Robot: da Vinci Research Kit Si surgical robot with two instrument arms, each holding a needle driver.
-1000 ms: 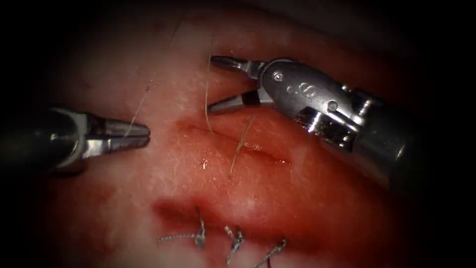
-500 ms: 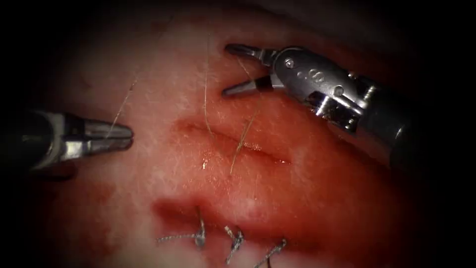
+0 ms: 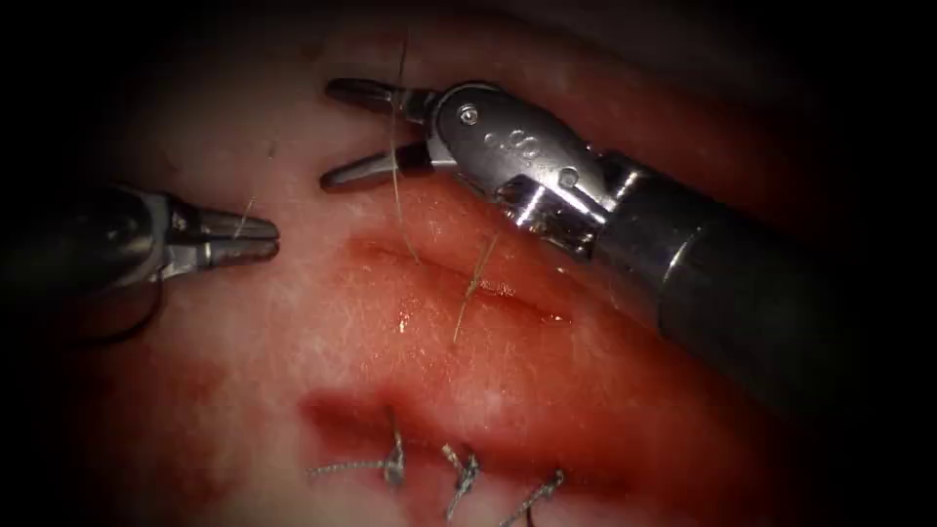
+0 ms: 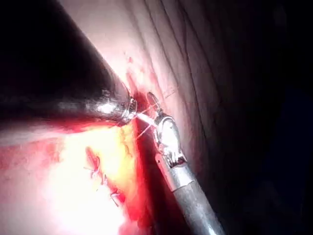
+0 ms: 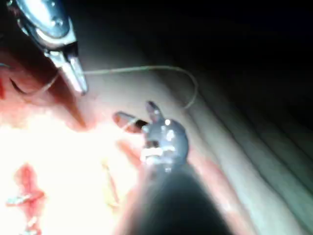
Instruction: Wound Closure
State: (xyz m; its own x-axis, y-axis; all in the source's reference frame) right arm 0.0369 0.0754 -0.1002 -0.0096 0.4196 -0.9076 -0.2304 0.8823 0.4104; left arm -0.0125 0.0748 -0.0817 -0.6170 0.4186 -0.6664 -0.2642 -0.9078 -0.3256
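On the tissue [image 3: 293, 371], the open cut [image 3: 517, 301] runs across the middle with red fluid [image 3: 586, 390] around it. A pale thread [image 3: 395, 166] rises from the cut's left end and passes between the spread jaws of my right tool [image 3: 330, 137], which is open and holds nothing. Another short strand [image 3: 473, 283] crosses the cut. My left tool [image 3: 264, 239], left of the cut, is shut on the thread [image 5: 146, 68]. In the right wrist view that thread arcs away from the left tool [image 5: 78, 83] past the right tool [image 5: 137, 113].
Below the open cut lies a second, closed line with three knotted stitches [image 3: 395, 468] and short cut ends, also seen as stitches [image 4: 102, 178]. The right tool's thick shaft [image 3: 722, 293] crosses above the right end of the cut.
The right tool has swung left with its jaws spread, so the upright thread now lies between them. The left tool drew left, then came back a little and higher, still gripping thread.
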